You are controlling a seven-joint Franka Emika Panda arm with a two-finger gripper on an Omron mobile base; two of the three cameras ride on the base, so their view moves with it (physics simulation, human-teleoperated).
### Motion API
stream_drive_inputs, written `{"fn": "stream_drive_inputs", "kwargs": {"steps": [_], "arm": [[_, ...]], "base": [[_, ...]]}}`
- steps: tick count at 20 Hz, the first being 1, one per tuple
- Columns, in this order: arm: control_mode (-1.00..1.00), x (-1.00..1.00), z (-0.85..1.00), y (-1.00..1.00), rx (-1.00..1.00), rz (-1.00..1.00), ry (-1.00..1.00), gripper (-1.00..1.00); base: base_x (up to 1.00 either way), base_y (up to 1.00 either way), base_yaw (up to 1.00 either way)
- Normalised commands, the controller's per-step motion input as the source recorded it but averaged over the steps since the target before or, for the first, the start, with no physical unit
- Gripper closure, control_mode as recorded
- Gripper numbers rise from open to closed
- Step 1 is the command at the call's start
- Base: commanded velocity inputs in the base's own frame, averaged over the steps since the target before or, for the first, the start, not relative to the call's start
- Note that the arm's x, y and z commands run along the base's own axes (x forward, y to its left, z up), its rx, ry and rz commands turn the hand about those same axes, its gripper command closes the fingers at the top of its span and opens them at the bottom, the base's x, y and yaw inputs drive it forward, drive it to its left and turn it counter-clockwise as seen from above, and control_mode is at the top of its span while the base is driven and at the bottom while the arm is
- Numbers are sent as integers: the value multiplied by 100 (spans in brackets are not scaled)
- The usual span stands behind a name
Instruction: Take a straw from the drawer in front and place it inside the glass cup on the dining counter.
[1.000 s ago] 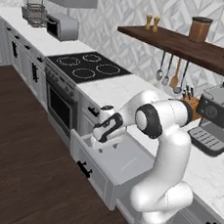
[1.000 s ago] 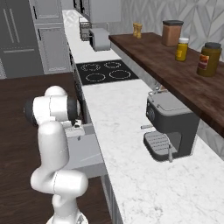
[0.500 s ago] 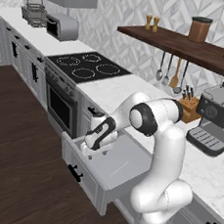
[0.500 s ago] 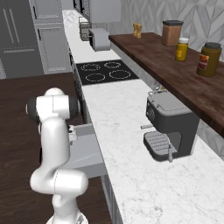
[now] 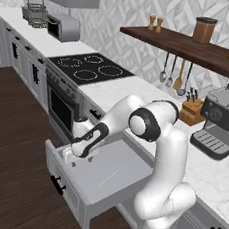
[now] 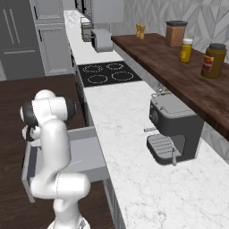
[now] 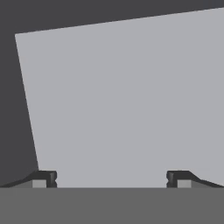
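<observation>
Grey cabinets under a marble worktop [image 5: 114,89] run along the wall, with a black cooktop [image 5: 89,68] set into the slab; the cooktop serves as landmark for what follows.

Drawer [image 5: 110,182]: pulled well out of the cabinet run, just past the cooktop's near corner, on the side toward the robot. Its long axis runs parallel to the worktop edge. Front panel with short black handle [image 5: 57,183] faces the dark floor. Floor of the drawer reads as a plain light-grey sheet in the hand view [image 7: 122,100].

Straw: not identifiable in any view (no thin object resolves on the drawer floor). Something pale sits at the drawer's end nearest the cooktop, right by the fingers in the left base view; cannot tell whether that is the straw or part of the hand.

Gripper [image 5: 79,152]: down inside the drawer, at the end closest to the cooktop, pointing at the drawer floor. Fingertips [image 7: 43,178] stand far apart at the bottom of the hand view, jaws fully spread, nothing between them. Empty.

Judgement: the coming move turns on where the straw lies from the jaws, and its direction is undetermined. If it lies along the drawer's long axis, the jaws should straddle it crosswise.

Glass cup and dining counter: not located.
</observation>
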Motion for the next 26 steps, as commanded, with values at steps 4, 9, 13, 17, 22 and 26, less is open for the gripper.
{"fn": "stream_drive_inputs", "kwargs": {"steps": [4, 9, 13, 17, 22, 26], "arm": [[-100, -1, 32, -47, -5, -28, 0, -100], [-100, 0, 1, -91, -2, -31, 0, -100], [-100, -6, 0, -74, 0, -28, 0, -100], [-100, -9, -7, -58, 0, -26, 0, -100], [-100, -18, -28, -16, 0, -16, 1, -100], [-100, -3, -36, -8, 0, -10, 1, -100]], "base": [[0, 0, 0], [0, 0, 0], [0, 0, 0], [0, 0, 0], [0, 0, 0], [0, 0, 0]]}}
